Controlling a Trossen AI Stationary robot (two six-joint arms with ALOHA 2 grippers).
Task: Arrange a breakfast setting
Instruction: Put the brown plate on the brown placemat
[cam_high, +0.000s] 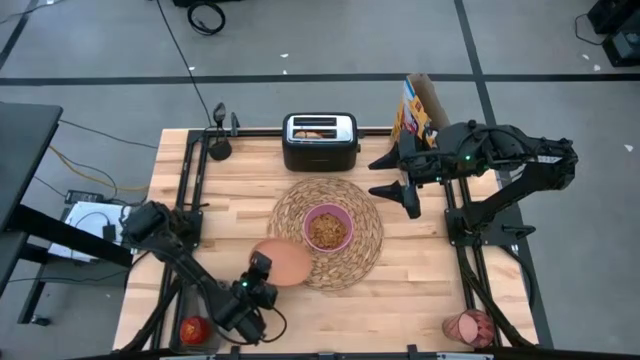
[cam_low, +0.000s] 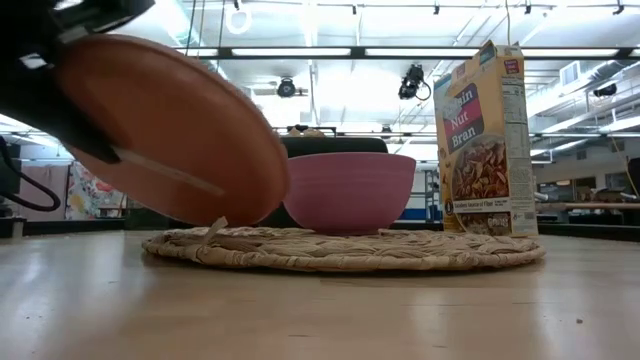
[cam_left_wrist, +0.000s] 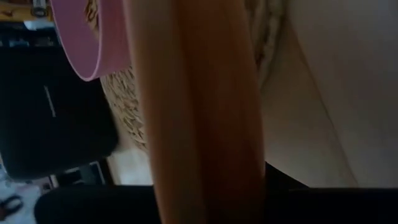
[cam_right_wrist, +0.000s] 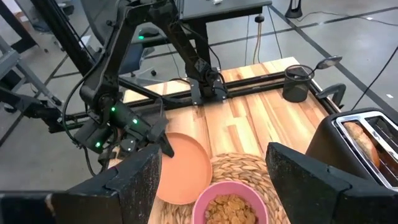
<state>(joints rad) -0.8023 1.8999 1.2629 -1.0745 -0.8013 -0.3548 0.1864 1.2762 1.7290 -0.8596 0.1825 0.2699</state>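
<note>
A salmon-brown plate (cam_high: 283, 262) hangs tilted at the near-left rim of the round straw placemat (cam_high: 352, 262), with my left gripper (cam_high: 262, 270) shut on it. A pink bowl (cam_high: 327, 228) of cereal stands on the middle of the placemat. The red apple (cam_high: 193, 327) lies at the near left corner. The pink tumbler (cam_high: 468, 327) lies on its side at the near right corner. My right gripper (cam_high: 392, 180) stands open, high above the far right of the placemat, with nothing between its fingers. My left gripper pinches the plate's rim (cam_right_wrist: 166, 144) on the side turned toward the table's near left corner, between its two fingers. The fingers come slanting down from that corner. The plate (cam_low: 170, 130) is tilted, held side up, and its low edge (cam_low: 215, 222) is at the placemat's rim; I cannot tell if it touches.
A black toaster (cam_high: 320, 140) with bread stands behind the placemat, and a yellow cereal box (cam_high: 415, 110) to its right. A black cup (cam_right_wrist: 297, 84) sits at the far left corner. Bare wood lies on both sides of the placemat.
</note>
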